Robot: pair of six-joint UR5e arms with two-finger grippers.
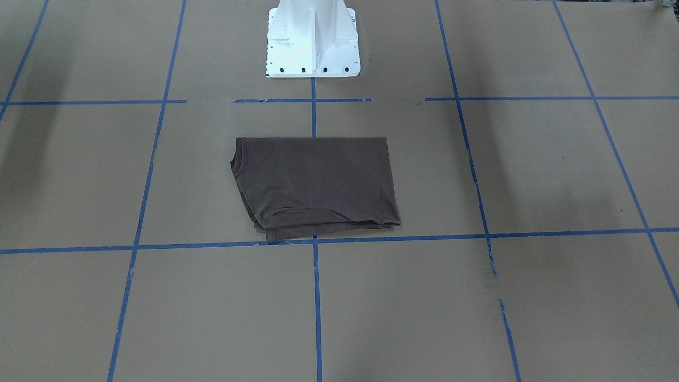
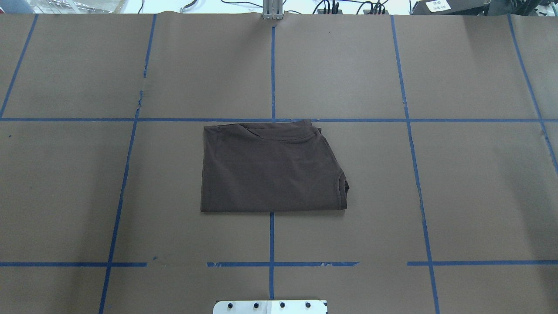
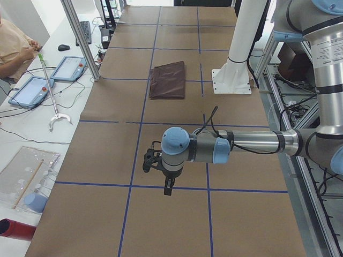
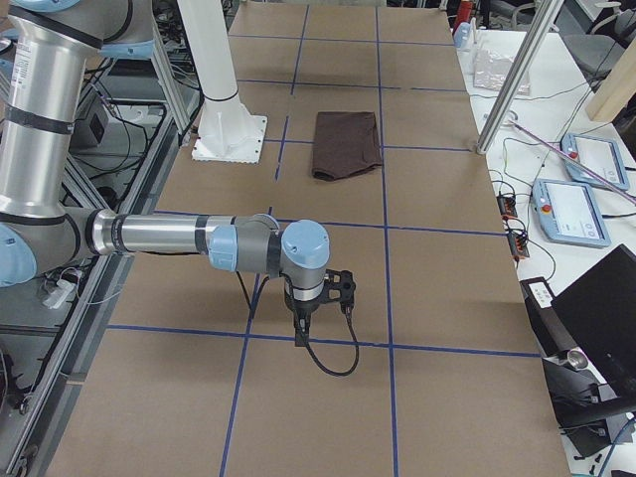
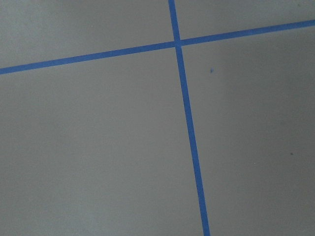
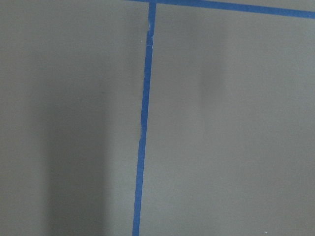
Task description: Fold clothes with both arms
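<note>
- The T-shirt (image 2: 270, 168) lies folded into a neat rectangle at the desk's (image 2: 479, 196) middle; the folding looks finished.
- The left fingers (image 3: 167, 187) and right fingers (image 4: 299, 333) hang well apart from it; how far open, I cannot tell.

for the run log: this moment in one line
t-shirt: folded, flat | left pincer: clear of it | right pincer: clear of it

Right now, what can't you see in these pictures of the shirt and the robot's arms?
1. The left arm's fingers up close: seen only small in the exterior left view.
2. The right arm's fingers: likewise, only in the exterior right view.
3. Inner layers of the T-shirt: covered by its own top fold in every view.
4. Most of the person: cut off by the exterior left view's edge.
</note>
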